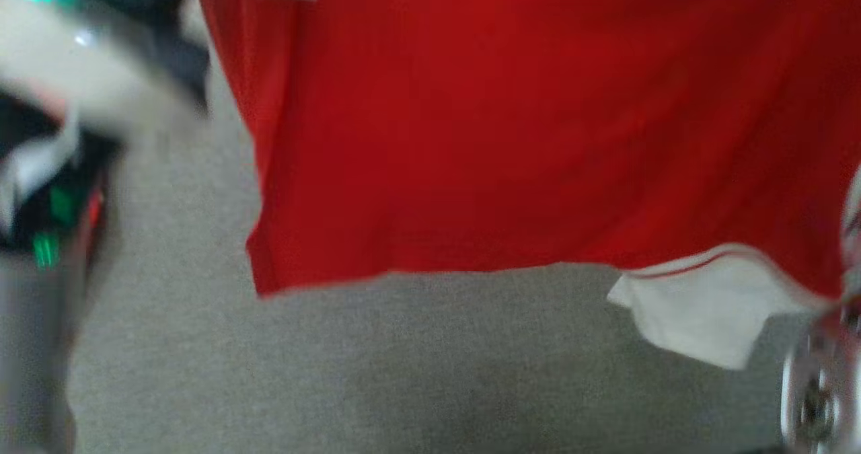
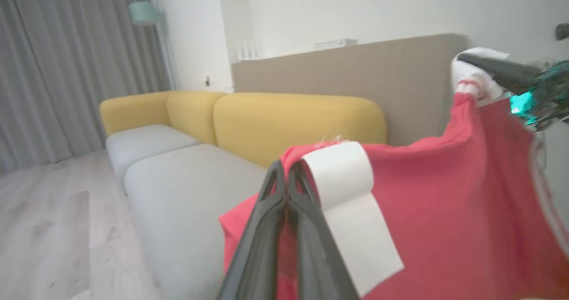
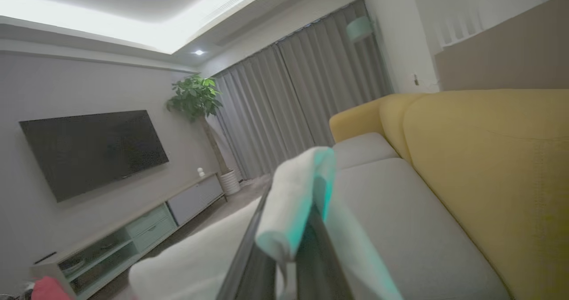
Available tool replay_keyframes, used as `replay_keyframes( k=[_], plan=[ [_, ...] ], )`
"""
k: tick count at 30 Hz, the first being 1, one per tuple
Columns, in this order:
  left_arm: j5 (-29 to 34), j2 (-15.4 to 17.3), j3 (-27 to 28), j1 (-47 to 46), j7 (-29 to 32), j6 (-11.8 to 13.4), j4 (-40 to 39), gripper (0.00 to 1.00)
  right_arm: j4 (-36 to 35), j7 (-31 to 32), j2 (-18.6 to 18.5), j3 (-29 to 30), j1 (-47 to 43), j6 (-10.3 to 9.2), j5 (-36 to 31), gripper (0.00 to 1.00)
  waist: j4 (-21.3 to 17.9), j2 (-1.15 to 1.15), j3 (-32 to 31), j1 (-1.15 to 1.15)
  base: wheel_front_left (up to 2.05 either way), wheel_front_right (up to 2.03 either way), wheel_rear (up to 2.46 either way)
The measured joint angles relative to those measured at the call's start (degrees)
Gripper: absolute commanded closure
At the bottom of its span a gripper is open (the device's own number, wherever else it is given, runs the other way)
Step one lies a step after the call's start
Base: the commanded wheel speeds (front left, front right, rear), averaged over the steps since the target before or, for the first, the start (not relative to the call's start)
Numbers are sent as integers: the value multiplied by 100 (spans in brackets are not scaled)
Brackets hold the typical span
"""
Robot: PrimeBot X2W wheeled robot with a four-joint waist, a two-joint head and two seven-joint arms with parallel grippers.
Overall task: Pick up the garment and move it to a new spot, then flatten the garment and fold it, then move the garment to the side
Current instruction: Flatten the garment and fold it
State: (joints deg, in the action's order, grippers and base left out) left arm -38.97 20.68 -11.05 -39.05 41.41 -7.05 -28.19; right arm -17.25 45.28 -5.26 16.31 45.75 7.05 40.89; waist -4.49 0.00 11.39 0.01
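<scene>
garment (image 1: 511,138): red with white sleeve cuffs, held up and spread wide over the sofa (image 1: 336,373), its hem hanging above the grey seat (the head view is blurred)
left gripper (image 2: 286,171): fingers pressed together on the red cloth, just beside one white cuff (image 2: 351,211), in front of the sofa's yellow backrest (image 2: 302,122)
right gripper (image 2: 466,61): clamped on the other cuff (image 2: 475,84), lifting that corner higher than the sofa's backrest
curtains (image 2: 66,69): grey, past the sofa's far end
television (image 3: 93,149): dark, on the wall facing the sofa
</scene>
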Motion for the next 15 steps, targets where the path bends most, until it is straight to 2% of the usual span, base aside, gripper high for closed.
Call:
replay_keyframes(
  k=[2,5,8,12,15],
  plan=[
    [267,15,-192,-889,23,-4,776,100,489,57,90,49,750,0,-510,100,-22,0,279,1,0,0,0],
    [827,9,-504,-2022,-375,-10,2061,100,1365,-233,115,49,1673,0,-1093,100,-50,0,718,2,0,0,0],
    [1437,-5,-972,-3063,-1143,-10,3341,100,2380,-929,124,75,2460,0,-1454,100,-69,0,1152,2,0,0,0],
    [1853,-301,-1181,-4185,-2402,-54,4747,100,3522,-1970,126,104,3336,0,-1737,100,-64,0,1677,3,0,0,0],
    [2049,-448,-1243,-4701,-3189,-54,5546,100,4070,-2540,121,-79,3734,0,-1549,100,-62,0,1987,2,0,0,0]
  ],
)
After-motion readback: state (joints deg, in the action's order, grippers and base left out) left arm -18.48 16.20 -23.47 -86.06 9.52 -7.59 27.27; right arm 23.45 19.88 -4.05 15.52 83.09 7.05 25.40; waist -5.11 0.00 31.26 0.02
